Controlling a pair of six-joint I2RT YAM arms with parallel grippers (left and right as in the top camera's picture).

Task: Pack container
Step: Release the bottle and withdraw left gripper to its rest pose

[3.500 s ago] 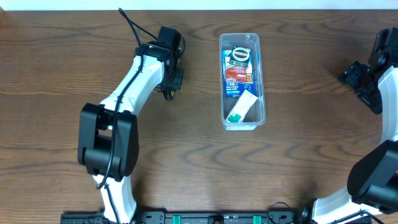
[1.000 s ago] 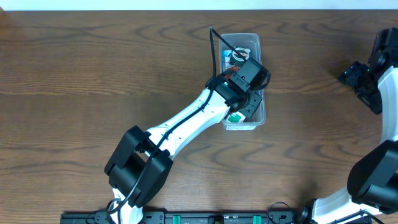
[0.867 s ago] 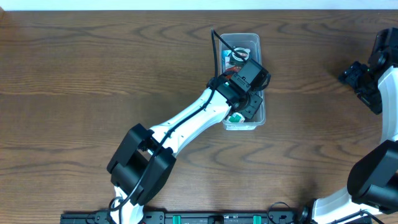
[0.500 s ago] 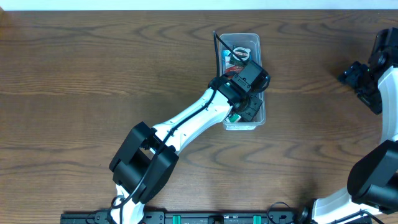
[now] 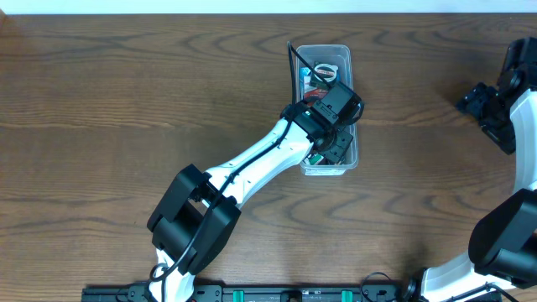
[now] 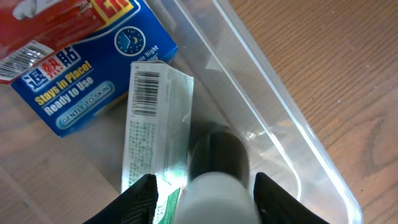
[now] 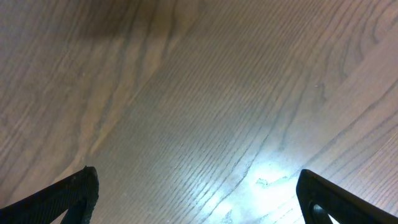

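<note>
The clear container (image 5: pixel 323 50) stands at the back middle of the table. It holds a red and blue packet (image 6: pixel 68 62), a white and green box (image 6: pixel 155 124) and a round black and white item (image 5: pixel 323 74). My left gripper (image 5: pixel 336 141) is down inside the container's near half. In the left wrist view the left gripper (image 6: pixel 208 200) has let go of a blurred white cylinder with a dark end (image 6: pixel 214 180) beside the box, next to the container's clear wall (image 6: pixel 267 118). My right gripper (image 5: pixel 482 105) is open and empty at the far right; the right wrist view (image 7: pixel 199 199) shows only bare wood.
The brown wooden table (image 5: pixel 101 101) carries nothing else that shows. The left arm (image 5: pixel 252 164) stretches diagonally from the front left to the container. The table's back edge lies just behind the container.
The left arm swung from the table left of the container to over its near half. In the last second it only settled slightly. The right arm has not moved.
</note>
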